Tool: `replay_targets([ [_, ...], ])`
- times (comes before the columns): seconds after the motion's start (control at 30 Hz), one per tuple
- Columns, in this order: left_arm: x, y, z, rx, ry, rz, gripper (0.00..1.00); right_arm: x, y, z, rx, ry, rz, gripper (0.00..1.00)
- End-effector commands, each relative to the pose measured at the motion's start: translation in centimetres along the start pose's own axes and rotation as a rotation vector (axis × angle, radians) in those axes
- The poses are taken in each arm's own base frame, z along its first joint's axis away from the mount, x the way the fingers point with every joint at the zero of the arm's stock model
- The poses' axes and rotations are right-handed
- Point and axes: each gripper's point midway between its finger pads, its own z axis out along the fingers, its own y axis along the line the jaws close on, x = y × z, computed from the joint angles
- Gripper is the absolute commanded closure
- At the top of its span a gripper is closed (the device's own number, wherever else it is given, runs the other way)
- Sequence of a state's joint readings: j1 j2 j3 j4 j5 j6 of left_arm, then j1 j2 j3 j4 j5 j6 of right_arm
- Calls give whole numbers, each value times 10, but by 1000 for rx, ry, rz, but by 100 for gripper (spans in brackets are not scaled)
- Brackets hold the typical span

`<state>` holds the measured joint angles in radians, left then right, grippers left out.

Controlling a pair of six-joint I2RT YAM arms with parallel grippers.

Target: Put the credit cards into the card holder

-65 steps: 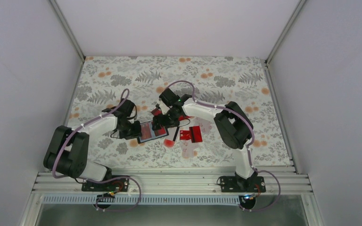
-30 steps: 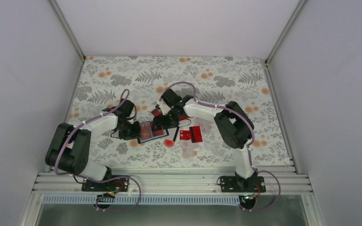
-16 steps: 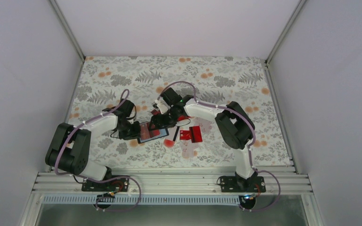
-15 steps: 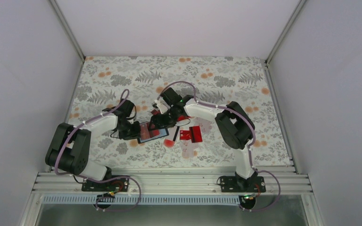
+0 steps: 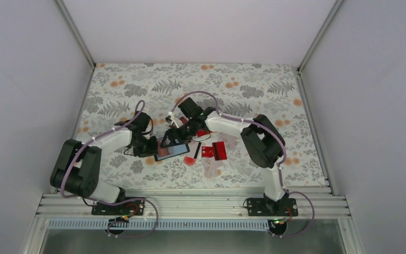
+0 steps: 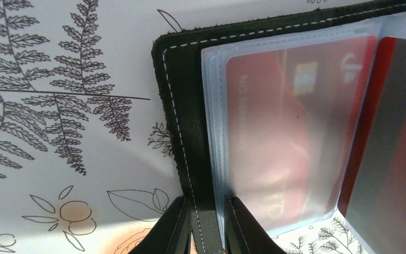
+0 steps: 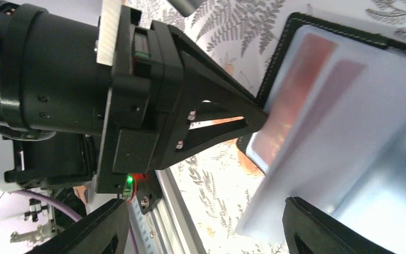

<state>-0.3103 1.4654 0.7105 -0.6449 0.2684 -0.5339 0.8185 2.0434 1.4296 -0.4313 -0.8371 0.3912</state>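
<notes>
The black card holder (image 5: pixel 173 151) lies open mid-table, showing a grey-blue sleeve face. My left gripper (image 5: pixel 156 146) is shut on its left stitched edge (image 6: pixel 185 106), with one finger (image 6: pixel 174 227) on each side. A red credit card (image 6: pixel 285 137) sits inside the clear sleeves, and a second one with a black stripe (image 6: pixel 391 159) lies to its right. My right gripper (image 5: pixel 175 136) hovers over the holder's far side, jaws wide open (image 7: pixel 206 233). A clear sleeve page (image 7: pixel 349 159) rests against its right finger (image 7: pixel 338 227). Loose red credit cards (image 5: pixel 214 150) lie to the right.
A small red round spot (image 5: pixel 189 161) sits on the floral cloth just in front of the holder. A dark-edged card (image 5: pixel 196 150) lies between the holder and the loose cards. The left gripper body (image 7: pixel 153 95) fills the right wrist view's left half. White walls enclose the table.
My right gripper has risen and moved slightly left over the holder. The holder's face, red before, now shows grey-blue as a sleeve page is lifted to the left. The left gripper has kept its hold.
</notes>
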Motion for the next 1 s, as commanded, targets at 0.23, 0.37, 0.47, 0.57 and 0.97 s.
replay_targets([
  [0.23,-1,0,-38,-26,-89,-54,82,-5,26,16,-124,32,-91,25],
  [0.37,1,2,-52,-35,-120,-68,82,-7,24,15,-90,29,-100,27],
  [0.47,-2,-3,-61,-10,-154,-57,82,-21,15,1,47,-31,-107,27],
  [0.57,-9,-15,-70,38,-190,-25,80,-34,8,-33,207,-128,-92,27],
  [0.97,-34,-84,-100,127,-292,228,61,74,-90,-167,927,-227,272,10],
])
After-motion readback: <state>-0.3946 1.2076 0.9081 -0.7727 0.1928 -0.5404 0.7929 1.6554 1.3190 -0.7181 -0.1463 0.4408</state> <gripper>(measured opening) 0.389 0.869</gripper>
